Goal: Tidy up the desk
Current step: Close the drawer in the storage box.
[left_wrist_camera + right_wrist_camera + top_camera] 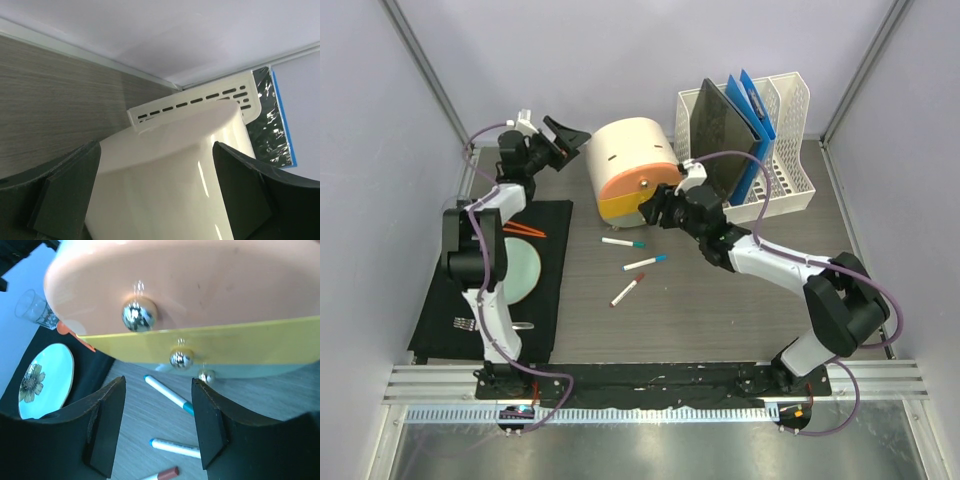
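On the desk [720,310], three markers [645,263] lie near the drawer unit [628,160].

Overhead: the left arm [470,255] covers the 9 o'clock side of a pale green plate [525,272]. At 7 o'clock of the black mat [552,300] lie metal pieces [465,323] too small to identify. The right gripper [648,212] hides the 4 o'clock corner of the cream drawer box [630,150]. Right wrist view: the box runs off the top and right edges; a red-capped marker [162,473] is cut by the bottom edge at 6 o'clock; a clear cup [36,310] at 10 o'clock is blurred. Left wrist view: the box hides most of a white slotted rack [190,105].
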